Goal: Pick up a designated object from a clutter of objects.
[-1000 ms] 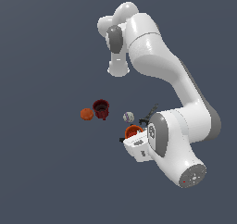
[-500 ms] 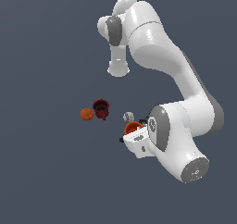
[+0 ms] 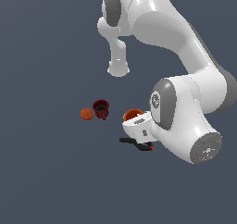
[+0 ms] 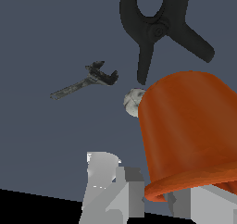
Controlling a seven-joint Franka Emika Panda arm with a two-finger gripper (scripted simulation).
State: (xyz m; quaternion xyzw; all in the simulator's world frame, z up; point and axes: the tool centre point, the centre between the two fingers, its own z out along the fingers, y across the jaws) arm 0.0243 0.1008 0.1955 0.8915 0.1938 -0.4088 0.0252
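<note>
The bright orange cup (image 3: 134,113) is held at its rim in my gripper (image 3: 138,126), above the floor, with its reddish inside showing. In the wrist view the orange cup (image 4: 190,126) fills the area by my gripper (image 4: 150,183), with one grey finger (image 4: 109,186) beside its rim and the other partly behind it. The dark red cup (image 3: 101,108) and the orange round fruit (image 3: 86,114) stand apart toward the exterior view's left. The black clamp (image 3: 135,143) lies below the gripper.
The wrist view shows the dark wrench (image 4: 85,82), the whitish ball (image 4: 133,102) just behind the cup's edge, and the black clamp (image 4: 157,28) on the grey floor. The white arm's large links (image 3: 185,121) hang over the exterior view's right.
The gripper has risen with the orange cup in it. The whitish ball, seen earlier in the exterior view, is now hidden behind the cup and hand.
</note>
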